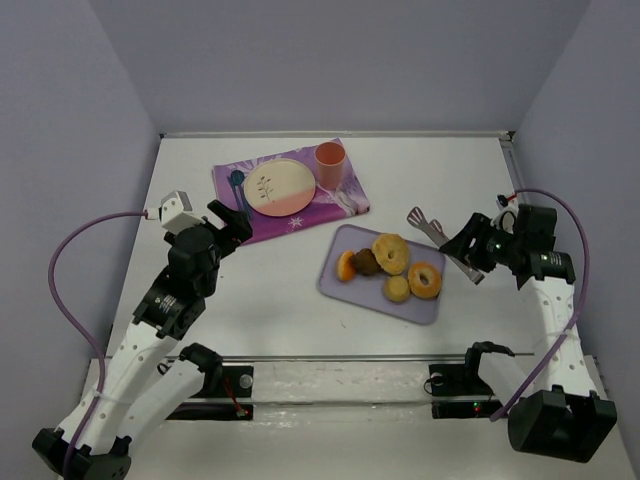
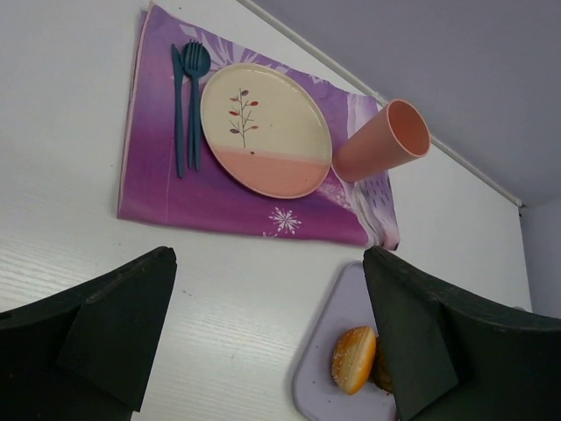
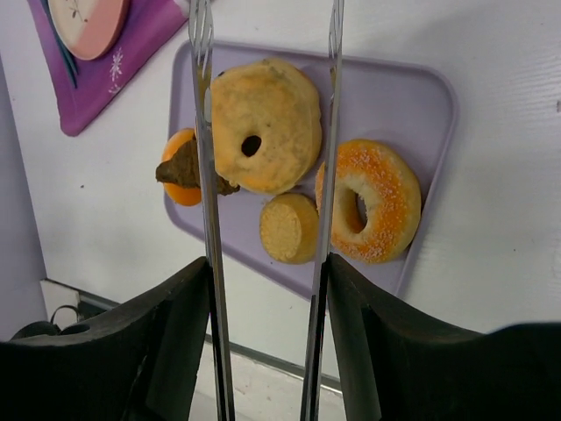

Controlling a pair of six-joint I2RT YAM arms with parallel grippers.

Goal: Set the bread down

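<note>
R arm is bent at the tabletop's right side, wrist turned in toward the lilac tray (image 1: 425, 305). R fingers (image 3: 166, 351) grip metal tongs (image 3: 209, 175), tong arms spread. The bread (image 1: 390, 253) lies on the tray's far part, next to the donut (image 1: 425, 280). L arm reaches toward the purple mat (image 1: 270, 225); L fingers (image 2: 114, 324) are wide apart and empty.

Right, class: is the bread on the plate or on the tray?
On the tray: the bread lies there among the other food pieces, and the plate holds nothing.
</note>
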